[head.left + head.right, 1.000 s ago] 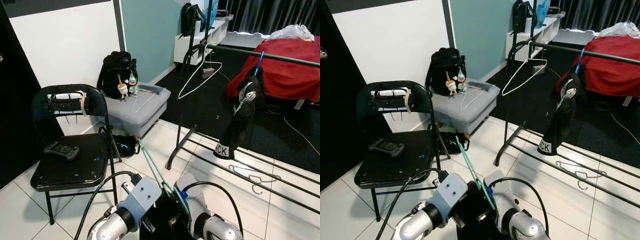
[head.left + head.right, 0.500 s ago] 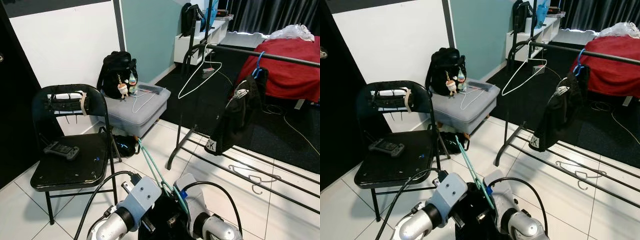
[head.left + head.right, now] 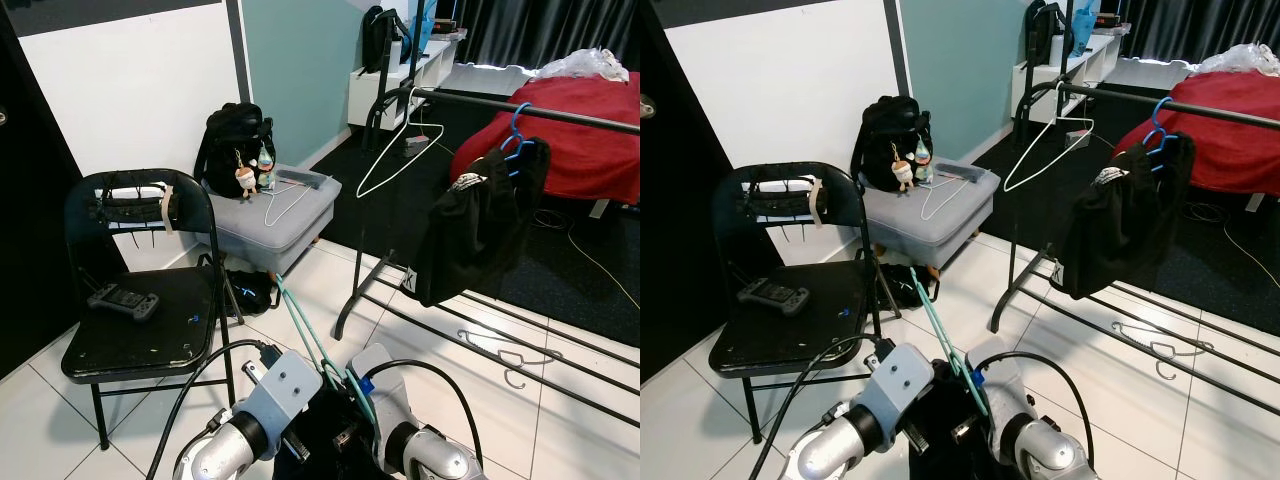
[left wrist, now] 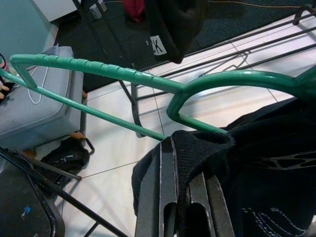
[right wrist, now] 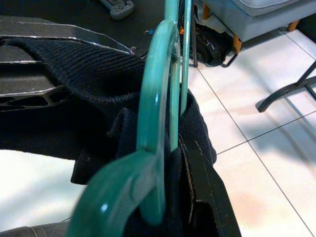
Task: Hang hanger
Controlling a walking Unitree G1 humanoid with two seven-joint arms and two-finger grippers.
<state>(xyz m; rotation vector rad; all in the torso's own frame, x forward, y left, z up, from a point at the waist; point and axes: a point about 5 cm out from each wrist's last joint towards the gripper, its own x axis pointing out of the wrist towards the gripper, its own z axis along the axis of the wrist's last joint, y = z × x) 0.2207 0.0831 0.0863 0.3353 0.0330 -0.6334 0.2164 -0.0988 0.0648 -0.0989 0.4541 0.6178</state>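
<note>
The clothes rail (image 3: 520, 108) stands ahead and to the robot's right on the white tiled floor, in front of a bed with a red cover (image 3: 580, 120); on it hang a black garment on a blue hanger (image 3: 478, 225) and an empty white wire hanger (image 3: 400, 150). To the left sits a black folding chair (image 3: 135, 300) with a handheld controller (image 3: 122, 299) on its seat, and beyond it a grey storage box (image 3: 280, 210) bearing a black backpack (image 3: 232, 145). The green hanger (image 3: 310, 335) is low in front of the robot's chest, well apart from the rail, with a black garment (image 4: 256, 163) draped about its lower part. The left gripper (image 4: 180, 197) has its jaws pressed on a fold of that cloth just below the hanger's bar. The right gripper (image 5: 192, 187) lies against the hanger and cloth; whether its jaws pinch either cannot be told. Both grippers are keeping still, with the hanging not yet begun. The next move likely calls for approaching the rail, raising the hanger above it, and setting its hook over a bare stretch between the two hangers already there.
</note>
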